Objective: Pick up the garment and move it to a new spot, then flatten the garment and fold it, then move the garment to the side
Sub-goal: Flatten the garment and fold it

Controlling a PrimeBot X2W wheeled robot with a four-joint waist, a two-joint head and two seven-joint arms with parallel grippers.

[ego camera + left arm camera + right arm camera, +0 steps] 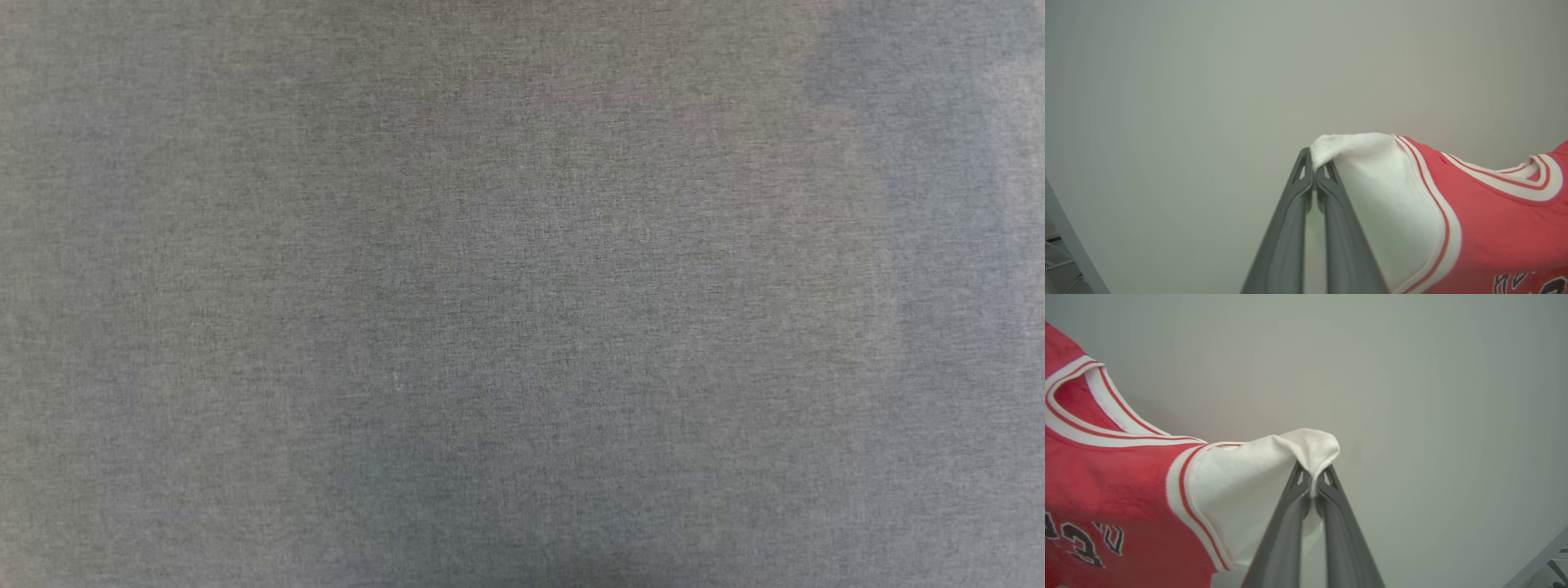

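While the garment hangs stretched between the two arms, each gripper has one white sleeve pinched at its tip.

In the left wrist view, the left gripper rises from the bottom centre of the frame. Its two dark fingers are pressed together on the bunched end of the white sleeve, which pokes out just above the tips at mid frame. From there the red body of the shirt runs off to the right edge. The striped V-neck shows at the far right, and a bit of black, white-outlined print sits in the lower right corner. Behind it all is a plain pale wall, and a pale slanted post cuts across the lower left corner.

The right wrist view is much the mirror of this. The right gripper comes up from the bottom centre, clamped on the other sleeve, whose cloth folds over the fingertips. The red body fills the left side of the frame, with the neck trim at the upper left and the black lettering at the lower left.

The head view takes in a grey woven surface, blurred, with soft darker patches at the bottom centre and down the right side.
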